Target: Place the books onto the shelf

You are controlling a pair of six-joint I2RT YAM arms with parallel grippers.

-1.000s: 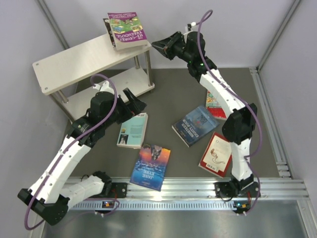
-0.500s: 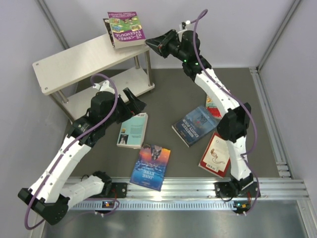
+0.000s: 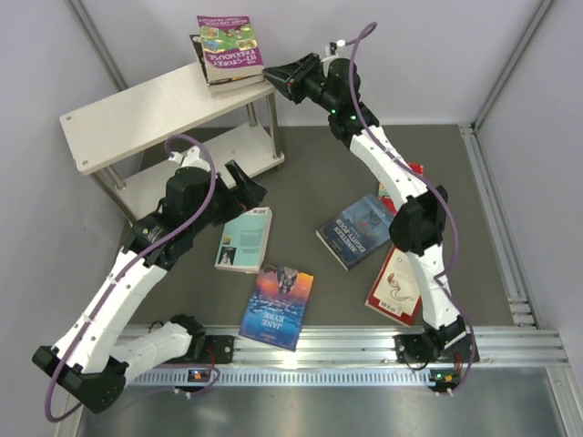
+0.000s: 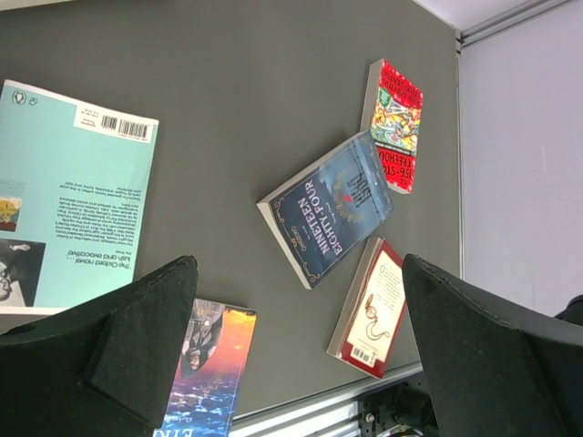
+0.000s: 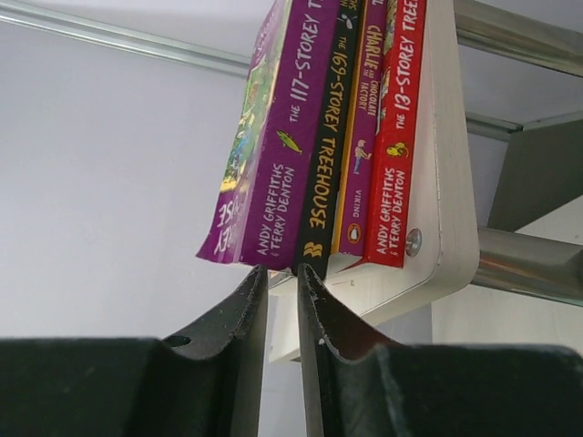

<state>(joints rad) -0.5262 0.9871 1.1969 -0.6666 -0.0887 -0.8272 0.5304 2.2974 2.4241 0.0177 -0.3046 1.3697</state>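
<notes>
Left claw [image 3: 248, 188] wide open, arm bent low. Right claw [image 3: 278, 80] nearly closed, arm stretched far forward.

A pale wooden two-tier shelf [image 3: 137, 118] on silver posts stands at the far left of a dark grey table [image 3: 319, 164]; a stack of paperbacks [image 3: 228, 50], purple cover uppermost, lies on its top board. Flat on the table: a teal book [image 3: 246, 239], a sunset-cover book [image 3: 278, 307], a dark blue book [image 3: 358, 229], a maroon book [image 3: 396, 285] and a red book [image 4: 393, 125].

We see a robotics lab cell: plain pale walls [image 3: 36, 64] box in a grey surface [image 3: 337, 164], with an aluminium rail [image 3: 364, 346] along its near edge.
</notes>
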